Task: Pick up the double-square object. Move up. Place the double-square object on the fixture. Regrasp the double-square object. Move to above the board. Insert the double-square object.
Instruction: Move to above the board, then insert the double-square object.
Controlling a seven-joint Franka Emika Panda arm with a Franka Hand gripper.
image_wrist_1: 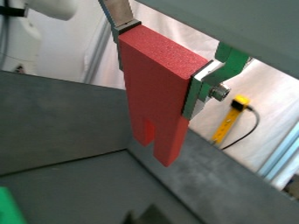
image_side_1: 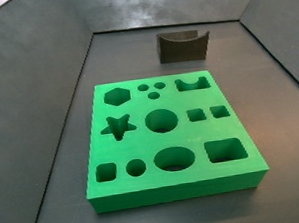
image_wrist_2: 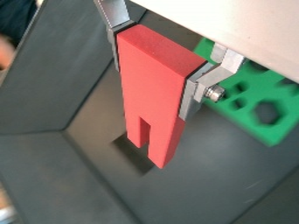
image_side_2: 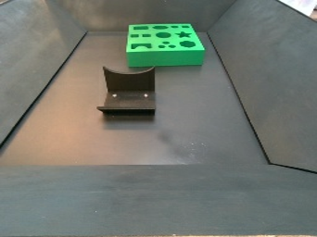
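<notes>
In both wrist views my gripper [image_wrist_1: 162,59] [image_wrist_2: 158,59] is shut on the double-square object [image_wrist_1: 152,101] [image_wrist_2: 149,101]. It is a red block hanging with its slotted two-prong end pointing down, well above the dark floor. The silver fingers [image_wrist_1: 201,87] [image_wrist_2: 198,87] press on its two narrow sides near the top. The green board [image_side_1: 168,132] [image_side_2: 165,44] [image_wrist_2: 267,103] lies flat with its shaped holes empty. The dark fixture [image_side_1: 183,45] [image_side_2: 126,93] stands apart from the board with nothing in its notch. Neither side view shows the gripper or the block.
Sloping dark grey walls [image_side_2: 37,74] [image_side_1: 33,65] enclose the floor on all sides. Beyond the wall a black cable [image_wrist_1: 237,115] hangs in front of white sheeting. A green corner [image_wrist_1: 10,206] shows at the frame's edge in a wrist view.
</notes>
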